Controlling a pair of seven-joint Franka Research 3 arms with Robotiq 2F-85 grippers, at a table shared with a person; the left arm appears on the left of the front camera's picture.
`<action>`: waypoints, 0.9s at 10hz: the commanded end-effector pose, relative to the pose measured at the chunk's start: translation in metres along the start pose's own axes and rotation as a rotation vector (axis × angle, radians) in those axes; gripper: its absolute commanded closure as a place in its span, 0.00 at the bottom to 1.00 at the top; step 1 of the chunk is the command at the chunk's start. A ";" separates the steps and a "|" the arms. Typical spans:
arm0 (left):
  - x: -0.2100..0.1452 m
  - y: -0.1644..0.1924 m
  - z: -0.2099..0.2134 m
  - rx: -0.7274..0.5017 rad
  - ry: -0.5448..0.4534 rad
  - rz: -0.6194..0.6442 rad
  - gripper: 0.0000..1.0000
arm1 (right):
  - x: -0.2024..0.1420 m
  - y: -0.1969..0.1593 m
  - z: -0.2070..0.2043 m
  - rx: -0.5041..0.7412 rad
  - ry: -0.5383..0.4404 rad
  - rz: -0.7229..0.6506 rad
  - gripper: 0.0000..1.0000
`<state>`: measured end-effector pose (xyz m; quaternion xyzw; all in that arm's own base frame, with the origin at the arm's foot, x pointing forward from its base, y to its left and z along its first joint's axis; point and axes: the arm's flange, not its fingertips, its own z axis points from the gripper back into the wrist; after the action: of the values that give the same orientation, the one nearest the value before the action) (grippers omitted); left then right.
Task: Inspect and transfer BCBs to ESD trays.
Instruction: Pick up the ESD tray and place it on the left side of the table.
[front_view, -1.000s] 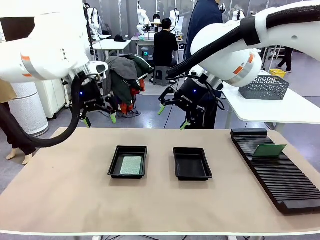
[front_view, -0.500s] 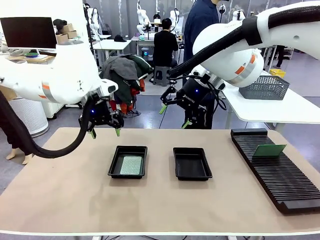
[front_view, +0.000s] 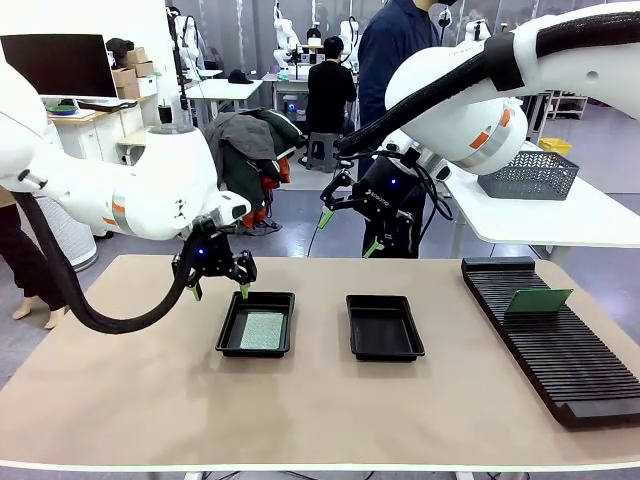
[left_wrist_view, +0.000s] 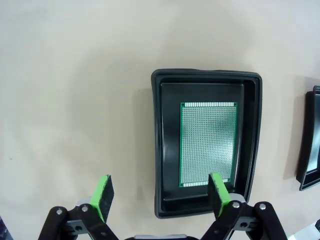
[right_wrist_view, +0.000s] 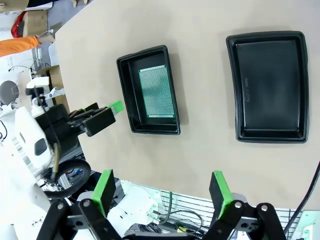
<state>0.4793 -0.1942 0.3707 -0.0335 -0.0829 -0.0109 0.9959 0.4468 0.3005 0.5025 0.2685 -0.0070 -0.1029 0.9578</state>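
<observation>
Nearest, the tan table (front_view: 150, 400) carries two ESD trays side by side at its middle, a strip of bare table between them. The left ESD tray (front_view: 256, 353) has a green BCB (front_view: 262, 330) lying flat on its floor, inside the rim. The right ESD tray (front_view: 385, 328) shows its bare black floor.

Along the table's right edge, a long black slotted rack (front_view: 560, 350) runs from near to far. A second BCB (front_view: 538, 300) stands tilted in the slots toward its far end.

Just past the trays, the left gripper (front_view: 220, 293) hovers low over the far left corner of the left ESD tray, fingers pointing down. Its jaws are spread wide and released, one green pad above the tray's far rim and the other above the table to the left.

Farther and higher, the right gripper (front_view: 345, 234) hangs tilted above the table's far edge, jaws likewise wide and released.

Beyond, a grey wire basket (front_view: 528, 175) sits on a white table (front_view: 590, 215) at far right, and a person (front_view: 385, 45) in dark clothes stands behind the right arm.
</observation>
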 end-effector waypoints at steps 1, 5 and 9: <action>0.001 -0.010 -0.018 0.025 -0.013 0.009 0.00 | 0.000 0.001 0.000 -0.003 0.005 -0.011 0.00; -0.002 -0.010 -0.048 0.056 0.019 0.012 0.00 | 0.000 0.001 0.000 -0.003 0.005 -0.011 0.00; -0.005 -0.003 -0.051 0.033 0.054 -0.003 0.00 | 0.000 0.001 0.000 -0.003 0.005 -0.011 0.00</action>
<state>0.4850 -0.1994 0.3167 -0.0176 -0.0584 -0.0094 0.9981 0.4468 0.3006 0.5025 0.2684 -0.0070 -0.1028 0.9578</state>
